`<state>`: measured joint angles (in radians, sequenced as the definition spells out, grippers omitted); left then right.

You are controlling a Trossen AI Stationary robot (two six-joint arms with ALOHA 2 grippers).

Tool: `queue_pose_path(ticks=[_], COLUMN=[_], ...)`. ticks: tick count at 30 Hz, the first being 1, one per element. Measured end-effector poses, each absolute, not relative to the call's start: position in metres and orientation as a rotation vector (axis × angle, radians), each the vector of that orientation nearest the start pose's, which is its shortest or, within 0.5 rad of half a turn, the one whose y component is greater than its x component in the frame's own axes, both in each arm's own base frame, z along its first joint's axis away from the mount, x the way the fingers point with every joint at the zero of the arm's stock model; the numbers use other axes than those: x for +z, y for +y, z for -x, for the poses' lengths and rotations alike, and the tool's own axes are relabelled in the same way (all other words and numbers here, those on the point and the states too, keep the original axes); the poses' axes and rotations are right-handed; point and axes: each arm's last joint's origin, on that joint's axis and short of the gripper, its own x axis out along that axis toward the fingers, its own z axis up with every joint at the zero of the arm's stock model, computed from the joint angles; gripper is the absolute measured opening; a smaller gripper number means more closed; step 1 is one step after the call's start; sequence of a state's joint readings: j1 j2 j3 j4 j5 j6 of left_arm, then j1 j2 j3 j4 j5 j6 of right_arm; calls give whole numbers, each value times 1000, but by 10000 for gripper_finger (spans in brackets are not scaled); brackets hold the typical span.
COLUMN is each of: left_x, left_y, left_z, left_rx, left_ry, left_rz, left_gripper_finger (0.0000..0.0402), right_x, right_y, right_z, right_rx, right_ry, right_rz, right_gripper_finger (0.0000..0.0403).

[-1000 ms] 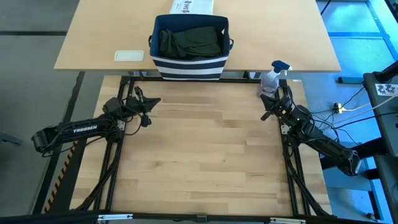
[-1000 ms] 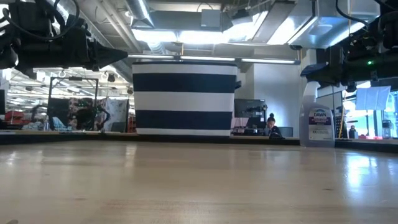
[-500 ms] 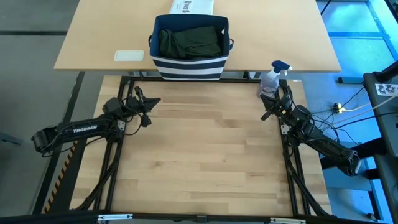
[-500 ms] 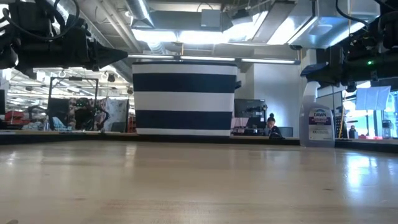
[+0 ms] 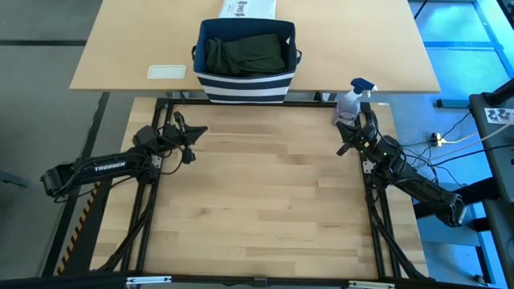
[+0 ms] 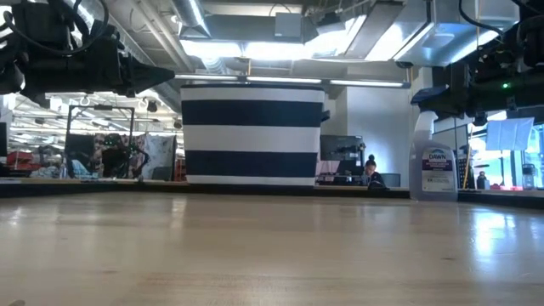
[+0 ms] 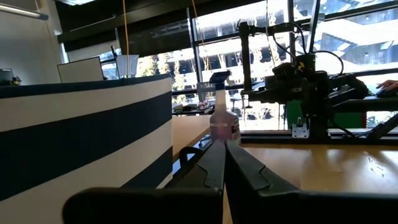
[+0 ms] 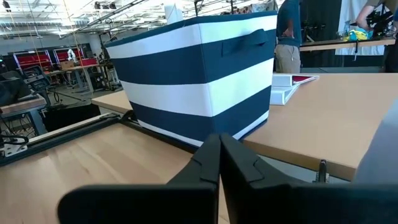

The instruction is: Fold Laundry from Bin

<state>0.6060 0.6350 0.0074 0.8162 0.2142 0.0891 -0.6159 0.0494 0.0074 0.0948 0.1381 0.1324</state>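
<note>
my left gripper (image 5: 195, 132) sits over the left edge of the slatted work table (image 5: 257, 209), its fingers (image 7: 214, 165) pressed flat together with nothing between them. my right gripper (image 5: 343, 149) sits over the right edge of the same table, its fingers (image 8: 214, 158) likewise pressed together and holding nothing. both arms are held well above the table and drawn back toward their own sides, well apart from each other.

the bin (image 5: 246, 63) stands upright on the lighter table (image 5: 144, 40) beyond the work table, close to that table's near edge and roughly midway between my two arms. the laundry (image 5: 245, 53) lies inside it: dark olive-green cloth fills the opening, and i cannot tell what pieces lie underneath. in the low view the bin shows as a navy-and-white striped wall at the far end of the work surface.

a spray bottle (image 5: 350, 100) with a blue head stands just beside my right gripper, at the far right corner of the work table. a white printed box (image 5: 249, 9) sits touching or just behind the bin's far side. a small pale flat card (image 5: 167, 71) lies on the lighter table, left of the bin and apart from it.
</note>
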Motion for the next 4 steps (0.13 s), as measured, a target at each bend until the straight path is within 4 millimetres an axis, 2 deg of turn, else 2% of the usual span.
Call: queue_pose_path(ticks=[4], left_x=[183], left_y=[72], left_z=[-115], left_rx=[398], left_ry=[-157], left_rz=[-163], left_gripper_finger=[0], right_x=[171], right_y=[-61], right_z=[-79], right_rx=[-749], right_ry=[-102], right_rz=[-113], right_gripper_finger=[5])
